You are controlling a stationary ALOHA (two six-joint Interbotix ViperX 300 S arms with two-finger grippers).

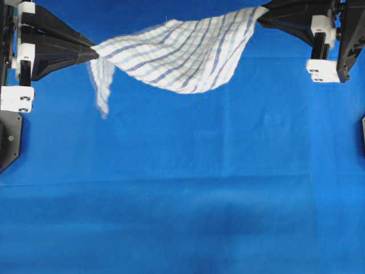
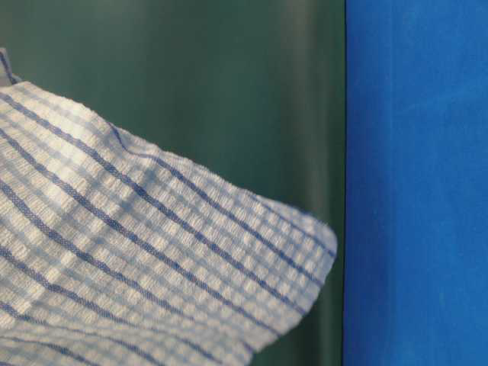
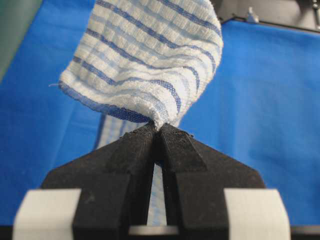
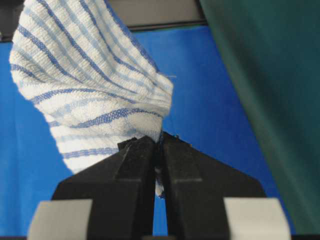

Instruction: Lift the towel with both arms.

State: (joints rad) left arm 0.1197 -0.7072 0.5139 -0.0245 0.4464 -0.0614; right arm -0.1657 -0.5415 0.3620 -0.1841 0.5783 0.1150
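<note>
**Towel hung between both grippers**

Towel (image 1: 182, 57), white with blue stripes, hangs in the air above the blue cloth (image 1: 188, 200) at the far side of the scene, stretched between the two arms. The left gripper (image 1: 96, 54) pinches its left corner; in the left wrist view the black fingers (image 3: 135, 150) are pressed together on a bunched bit of fabric (image 3: 150, 65). The right gripper (image 1: 261, 18) clamps the right corner, held a little farther back than the left, and its fingers (image 4: 137, 160) likewise meet tightly on the weave (image 4: 90, 80). Between them the middle sags in a shallow curve, and a loose flap dangles just right of the left gripper (blurred in the overhead view). From table level the towel (image 2: 137, 259) fills the lower left, before a dark green backdrop (image 2: 229, 91).
</note>
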